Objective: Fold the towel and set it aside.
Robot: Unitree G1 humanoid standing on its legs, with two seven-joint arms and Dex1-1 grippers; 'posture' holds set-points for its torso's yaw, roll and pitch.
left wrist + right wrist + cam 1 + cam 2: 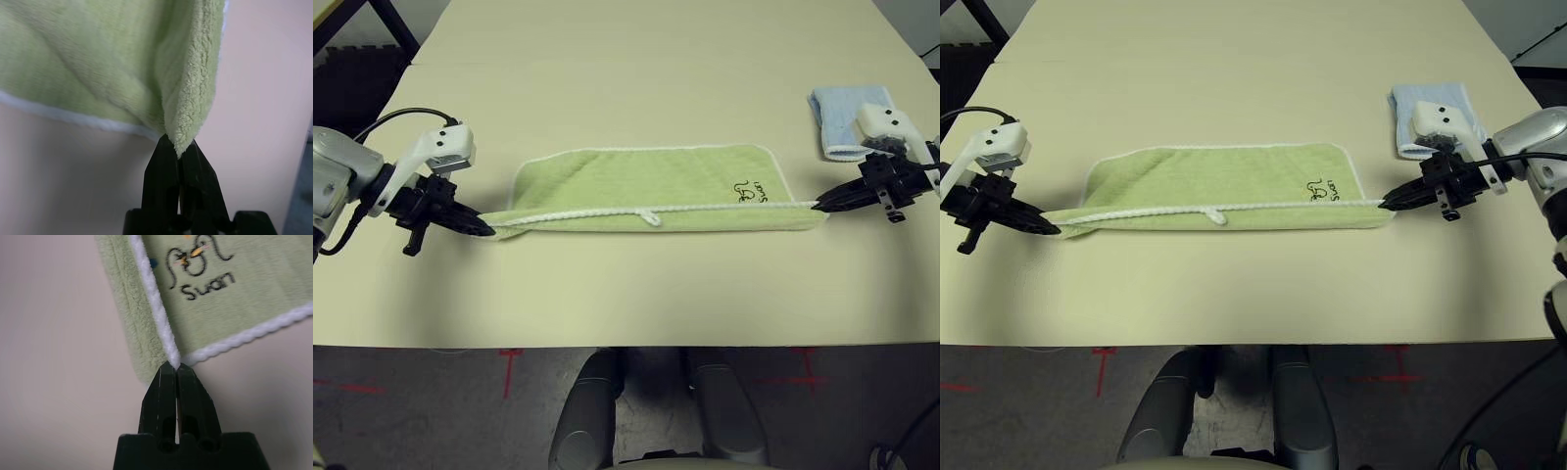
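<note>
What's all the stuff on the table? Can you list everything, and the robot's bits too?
towel: one, light green with white edging, black stitched swan picture and the word "Swan", only partly folded lengthwise, stretched across the middle of the table
cloth: one, light blue, folded, far right of the table, behind the right claw
table: one, cream, under everything
floor marks: red tape crosses, on the grey floor below the table's near edge
left claw: one, black, shut on the towel's left end corner
right claw: one, black, shut on the towel's right end corner
forearms: two, silver, one at each side
</note>
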